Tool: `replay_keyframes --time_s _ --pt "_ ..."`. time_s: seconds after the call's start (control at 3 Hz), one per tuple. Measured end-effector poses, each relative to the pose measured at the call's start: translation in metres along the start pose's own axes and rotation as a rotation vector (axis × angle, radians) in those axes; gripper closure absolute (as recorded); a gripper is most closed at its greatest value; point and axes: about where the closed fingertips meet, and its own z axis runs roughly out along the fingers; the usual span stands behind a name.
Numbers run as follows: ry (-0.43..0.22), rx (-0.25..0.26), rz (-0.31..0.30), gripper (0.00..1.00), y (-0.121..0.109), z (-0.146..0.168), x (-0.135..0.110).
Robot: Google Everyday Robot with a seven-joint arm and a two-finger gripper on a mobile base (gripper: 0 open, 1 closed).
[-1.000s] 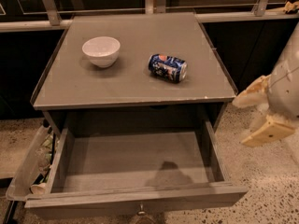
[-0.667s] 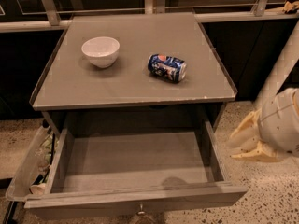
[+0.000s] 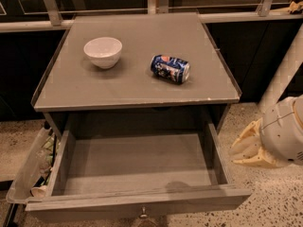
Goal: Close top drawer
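Note:
The top drawer (image 3: 137, 162) of the grey cabinet is pulled far out toward me and its inside is empty. Its tall flat front (image 3: 94, 211) runs along the bottom edge of the camera view, with the small metal knob (image 3: 143, 215) at its centre. My gripper (image 3: 235, 154) hangs low at the right, just outside the drawer's right side wall and apart from it. It points left toward the drawer, is closed and holds nothing. The white arm (image 3: 284, 70) rises behind it.
A white bowl (image 3: 102, 51) and a blue soda can (image 3: 170, 68) lying on its side rest on the cabinet top (image 3: 142, 86). A clear plastic bin (image 3: 28, 174) with rubbish stands left of the drawer. The speckled floor (image 3: 274, 197) lies at the right, and a dark counter with a rail (image 3: 142, 22) stands behind.
My gripper has moved down and left, from beside the cabinet top to beside the drawer's right wall. The drawer, bowl and can have not moved.

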Motion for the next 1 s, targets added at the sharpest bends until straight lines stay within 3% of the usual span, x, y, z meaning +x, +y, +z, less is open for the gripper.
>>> replay_keyframes --time_s 0.33,1.0 --pt "-0.024 -0.031 0.004 1.0 0.009 0.018 -0.004" --pt "-0.164 -0.091 0.039 1.0 0.044 0.1 -0.014"
